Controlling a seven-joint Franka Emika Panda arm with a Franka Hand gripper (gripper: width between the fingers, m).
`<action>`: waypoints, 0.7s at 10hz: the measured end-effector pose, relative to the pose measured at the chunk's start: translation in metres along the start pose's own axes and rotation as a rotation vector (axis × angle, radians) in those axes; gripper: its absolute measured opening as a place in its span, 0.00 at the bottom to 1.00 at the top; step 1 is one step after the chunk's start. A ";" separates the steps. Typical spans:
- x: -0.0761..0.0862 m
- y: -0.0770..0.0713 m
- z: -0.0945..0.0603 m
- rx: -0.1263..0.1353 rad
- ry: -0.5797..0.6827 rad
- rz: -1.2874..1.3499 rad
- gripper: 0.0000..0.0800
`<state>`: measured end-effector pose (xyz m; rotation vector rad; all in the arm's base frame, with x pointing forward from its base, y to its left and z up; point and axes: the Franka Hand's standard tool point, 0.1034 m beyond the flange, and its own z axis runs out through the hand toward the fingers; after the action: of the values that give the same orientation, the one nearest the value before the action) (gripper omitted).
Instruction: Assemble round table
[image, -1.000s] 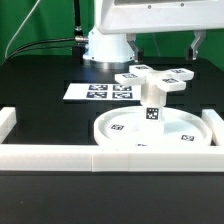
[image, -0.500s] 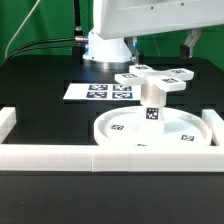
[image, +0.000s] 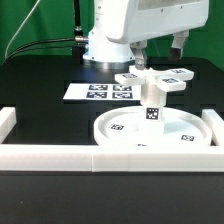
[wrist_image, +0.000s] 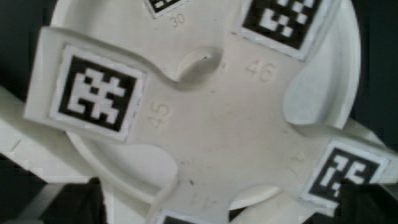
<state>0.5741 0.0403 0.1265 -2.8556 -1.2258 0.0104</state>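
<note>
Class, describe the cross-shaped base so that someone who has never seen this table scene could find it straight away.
Start at the large rimmed disc top lying against the white border rail at the front of the black table. From its middle rises a short cylinder leg. The cross-shaped base sits on top of that leg: the only four-armed part, with a square tag on each arm end.

No readable words appear; only engraved numbers on the cross-shaped base and the disc top, and black-and-white square tags on both, the leg and the marker board.
</note>
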 end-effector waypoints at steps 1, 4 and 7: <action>0.000 0.000 0.000 0.000 0.000 -0.030 0.81; -0.003 0.000 0.002 -0.007 -0.008 -0.223 0.81; -0.009 -0.004 0.011 -0.009 -0.010 -0.261 0.81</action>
<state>0.5652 0.0369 0.1155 -2.6817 -1.5929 0.0127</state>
